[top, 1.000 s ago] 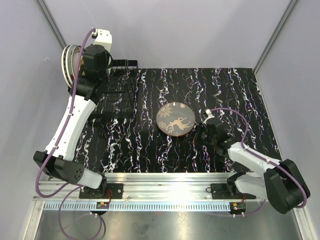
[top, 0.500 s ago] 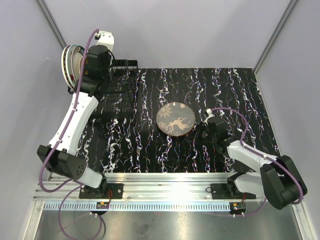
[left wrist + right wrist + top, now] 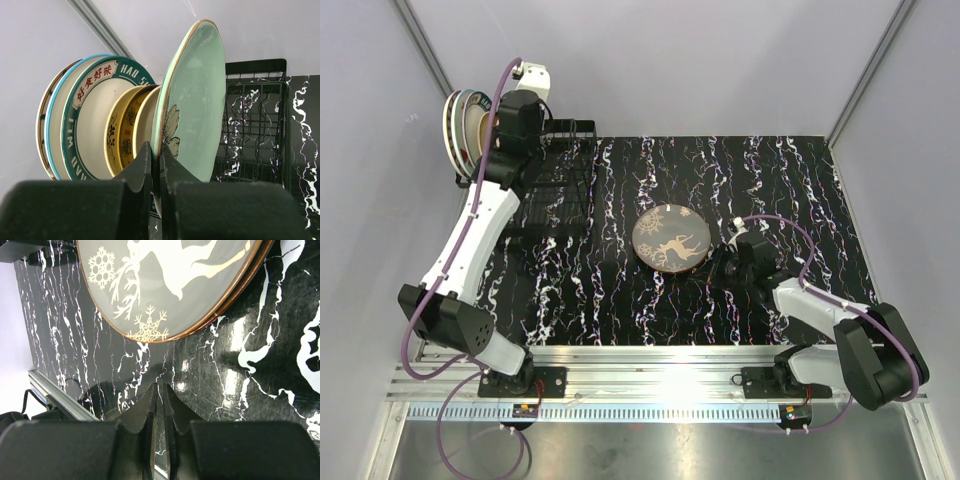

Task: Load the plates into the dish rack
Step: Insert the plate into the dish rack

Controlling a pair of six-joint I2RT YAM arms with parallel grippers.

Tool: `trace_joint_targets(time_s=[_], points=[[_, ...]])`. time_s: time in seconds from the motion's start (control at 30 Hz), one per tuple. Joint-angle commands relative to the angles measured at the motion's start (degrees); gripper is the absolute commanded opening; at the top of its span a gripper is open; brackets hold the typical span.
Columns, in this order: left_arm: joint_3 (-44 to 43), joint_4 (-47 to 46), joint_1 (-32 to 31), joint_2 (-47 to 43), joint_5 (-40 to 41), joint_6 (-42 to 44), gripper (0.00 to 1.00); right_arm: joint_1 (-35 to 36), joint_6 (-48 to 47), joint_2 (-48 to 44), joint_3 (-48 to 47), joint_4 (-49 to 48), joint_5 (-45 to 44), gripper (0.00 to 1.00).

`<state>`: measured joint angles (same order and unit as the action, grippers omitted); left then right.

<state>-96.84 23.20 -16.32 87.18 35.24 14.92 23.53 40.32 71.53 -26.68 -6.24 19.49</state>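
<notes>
Several plates stand upright on edge at the left end of the black wire dish rack (image 3: 563, 178) (image 3: 256, 125). These include a teal-rimmed plate (image 3: 85, 115) and a yellow plate (image 3: 120, 130). The pale green plate (image 3: 197, 100) is the one nearest the rack's open slots. My left gripper (image 3: 155, 148) (image 3: 498, 142) is shut on its lower rim. The brown deer plate (image 3: 669, 238) (image 3: 170, 285) lies flat mid-table. My right gripper (image 3: 161, 386) (image 3: 720, 265) hovers low just off its right edge, shut to a thin slit with nothing in it.
The rack's right part (image 3: 260, 90) shows bare slot wires. Grey walls close in behind and left of the rack. The black marbled tabletop (image 3: 770, 180) spreads to the right, and a metal rail (image 3: 660, 370) runs along the near edge.
My left wrist has shifted slightly right and back over the rack with the green plate still pinched. The right gripper has stayed in place by the deer plate.
</notes>
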Motion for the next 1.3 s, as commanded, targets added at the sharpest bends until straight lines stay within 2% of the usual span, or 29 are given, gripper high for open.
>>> trace_joint_targets(time_s=[0.0, 0.47, 0.57, 0.9, 1.07, 1.2, 1.27], points=[[-0.11, -7.73, 0.67, -1.39, 3.08, 0.20, 0.00, -0.77, -0.85, 0.63, -1.54, -3.07, 1.61, 0.14], [4.55, -8.00, 0.76, -3.85, 4.31, -0.85, 0.00, -1.47, -0.06, 1.42, -1.19, -3.69, 3.10, 0.15], [5.25, -7.91, 0.85, -4.29, 4.75, -1.03, 0.02, -1.47, 0.03, 1.42, -1.18, -3.78, 3.19, 0.15], [5.87, -8.08, 1.11, -5.35, 5.27, -1.12, 0.16, -1.73, 0.47, 1.95, -1.10, -3.87, 3.72, 0.18], [4.03, -7.91, 1.46, -5.00, 5.36, -0.42, 0.26, -1.82, 0.29, 2.30, -1.01, -3.96, 3.63, 0.21], [3.50, -7.47, 1.64, -5.17, 5.54, 0.02, 0.41, -1.99, 0.55, 2.39, -0.66, -4.22, 3.89, 0.22], [2.89, -6.95, 1.64, -5.35, 5.54, -0.06, 0.45, -2.00, 0.55, 2.04, -0.48, -4.31, 3.98, 0.23]])
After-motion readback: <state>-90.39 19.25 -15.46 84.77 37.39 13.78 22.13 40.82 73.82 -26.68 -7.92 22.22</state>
